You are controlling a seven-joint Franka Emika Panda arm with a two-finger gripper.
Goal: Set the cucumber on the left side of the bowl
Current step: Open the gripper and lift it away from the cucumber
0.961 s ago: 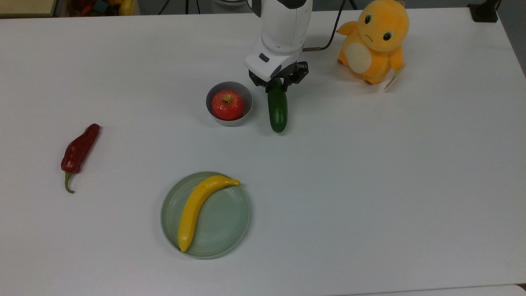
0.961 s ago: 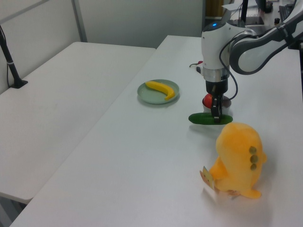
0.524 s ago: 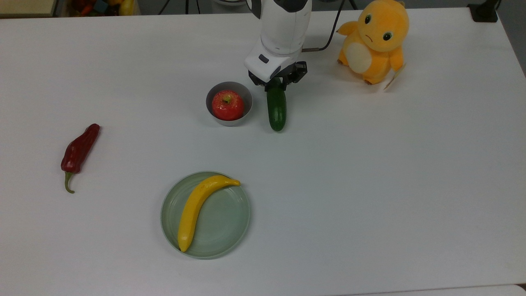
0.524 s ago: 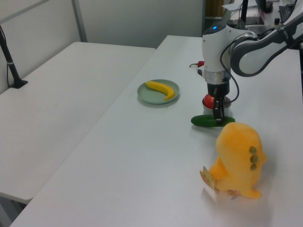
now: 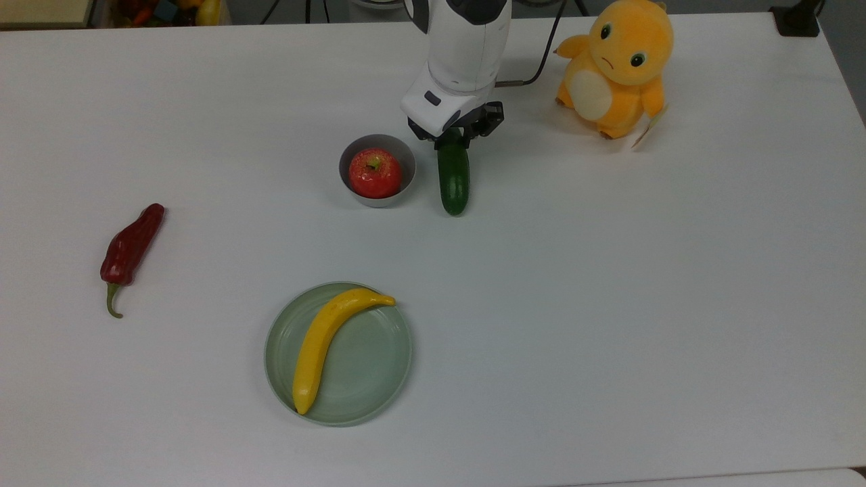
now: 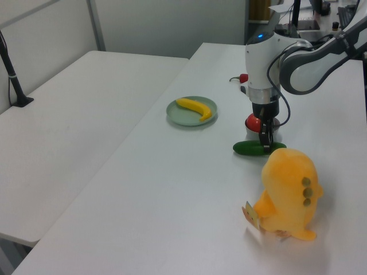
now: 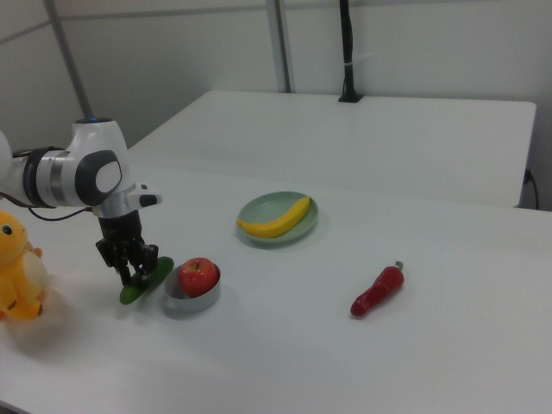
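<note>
Green cucumber (image 5: 454, 180) lies on the surface beside the bowl (image 5: 377, 170), toward the far edge; we judge placement nearly done, since the gripper (image 5: 452, 138) grips its end, release pending.

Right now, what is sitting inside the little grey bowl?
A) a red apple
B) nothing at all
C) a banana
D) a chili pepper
A: a red apple fills the bowl, while the banana lies on the green plate and the chili pepper lies alone on the table.
</note>
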